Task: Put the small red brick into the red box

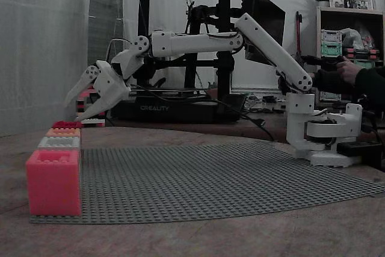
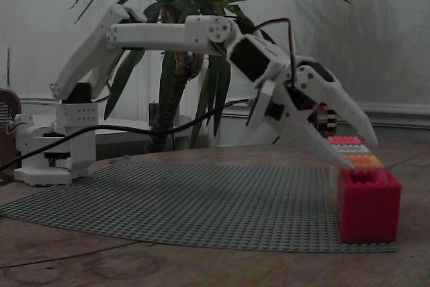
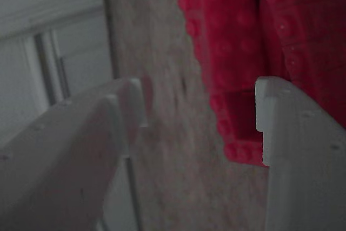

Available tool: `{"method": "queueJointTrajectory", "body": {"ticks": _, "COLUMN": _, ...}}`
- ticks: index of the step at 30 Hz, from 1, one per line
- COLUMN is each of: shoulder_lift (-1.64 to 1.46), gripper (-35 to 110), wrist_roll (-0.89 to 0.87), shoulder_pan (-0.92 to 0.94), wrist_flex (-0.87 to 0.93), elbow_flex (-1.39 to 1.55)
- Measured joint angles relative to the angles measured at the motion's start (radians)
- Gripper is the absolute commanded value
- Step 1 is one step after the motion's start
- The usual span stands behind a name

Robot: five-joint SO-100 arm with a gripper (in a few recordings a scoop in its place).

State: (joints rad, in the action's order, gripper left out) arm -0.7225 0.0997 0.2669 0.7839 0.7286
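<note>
Arm: white, five-joint, base bolted at the edge of a grey studded baseplate (image 1: 228,179) lying on the counter (image 1: 192,239); reach is stretched out nearly level, wrist tipped downward.

Gripper (image 1: 77,105): fingers part open with nothing between them; in the wrist view the two white fingertips (image 3: 132,106) stand apart with bare counter surface in the gap. In a fixed view the gripper (image 2: 359,152) hangs over the row of boxes, the lower finger's tip just above the red box's rim (contact cannot be told).

Boxes, one row along the baseplate edge:
- pink-coral box (image 1: 53,183), nearest the camera in both fixed views, square, studded rim, hollow top.
- grey-white box (image 1: 59,142), next behind it.
- orange box (image 1: 63,132), next.
- red box (image 1: 67,124), deep crimson, far end of the row; seen low and partly hidden behind the others. In the wrist view a crimson studded rim and wall (image 3: 232,52) sit under the right-hand finger, blurred.

Small red brick: too small or hidden to locate in either fixed view; in the wrist view it lies inside the red box.

Background items: black-framed 3D printer (image 1: 180,46) behind the arm; red-and-black brick tower (image 2: 325,121) beyond the boxes; potted palm (image 2: 188,45); a shelf (image 1: 349,46) with frames and boxes; a person's sleeve and hand (image 1: 352,76) at the right edge.
</note>
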Motion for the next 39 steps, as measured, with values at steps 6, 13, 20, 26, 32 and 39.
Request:
{"method": "queueJointTrajectory", "body": {"ticks": 6, "shoulder_lift": -0.083, "gripper": 0, "wrist_roll": -0.041, "shoulder_pan": 0.0, "wrist_flex": 0.072, "elbow_flex": 0.034}}
{"method": "queueJointTrajectory", "body": {"ticks": 13, "shoulder_lift": -0.545, "gripper": 0, "wrist_roll": -0.018, "shoulder_pan": -0.028, "wrist_flex": 0.172, "elbow_flex": 0.411}}
{"method": "queueJointTrajectory", "body": {"ticks": 20, "shoulder_lift": -1.097, "gripper": 0, "wrist_roll": 0.055, "shoulder_pan": -0.077, "wrist_flex": 0.225, "elbow_flex": 1.101}}
{"method": "queueJointTrajectory", "body": {"ticks": 26, "shoulder_lift": -1.516, "gripper": 0, "wrist_roll": 0.078, "shoulder_pan": -0.118, "wrist_flex": 0.299, "elbow_flex": 1.588}}
{"method": "queueJointTrajectory", "body": {"ticks": 32, "shoulder_lift": -1.859, "gripper": 0, "wrist_roll": 0.048, "shoulder_pan": -0.19, "wrist_flex": 0.399, "elbow_flex": 1.838}}
{"method": "queueJointTrajectory", "body": {"ticks": 39, "shoulder_lift": -2.16, "gripper": 0, "wrist_roll": 0.012, "shoulder_pan": -0.255, "wrist_flex": 0.499, "elbow_flex": 1.973}}
